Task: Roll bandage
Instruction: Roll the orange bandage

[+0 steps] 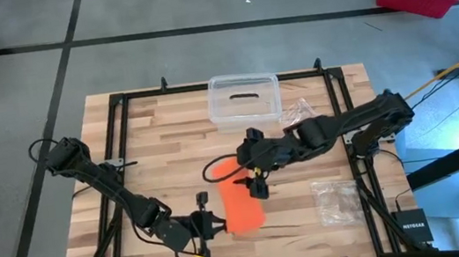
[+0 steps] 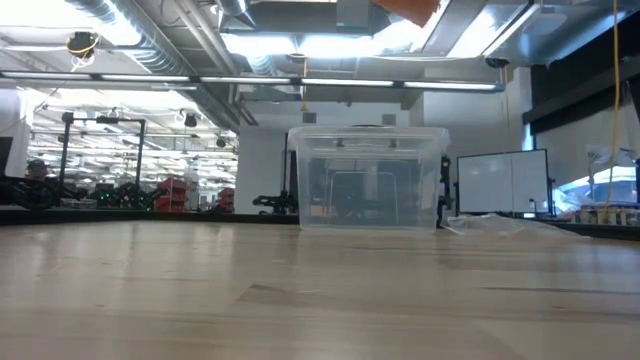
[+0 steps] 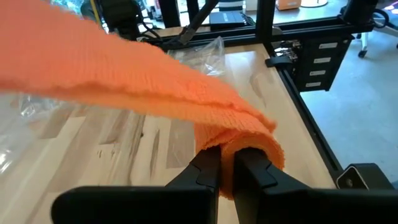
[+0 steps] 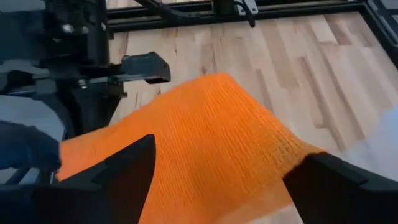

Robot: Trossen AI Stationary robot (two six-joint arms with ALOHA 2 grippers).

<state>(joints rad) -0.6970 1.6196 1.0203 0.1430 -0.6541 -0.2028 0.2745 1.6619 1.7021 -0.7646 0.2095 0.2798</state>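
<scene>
Your bright orange soft fabric bandage strip (image 1: 241,203) is held up in the air above the table's front part, its long axis running from the left gripper (image 1: 214,225) toward the right gripper (image 1: 257,184). The left one is pinched tight on the strip's rolled end. The right one stands spread wide over the far end, gripping nothing.

One word can be read: "NETGEAR", in white on a small black box (image 1: 413,225) at the frame's lower right.
</scene>
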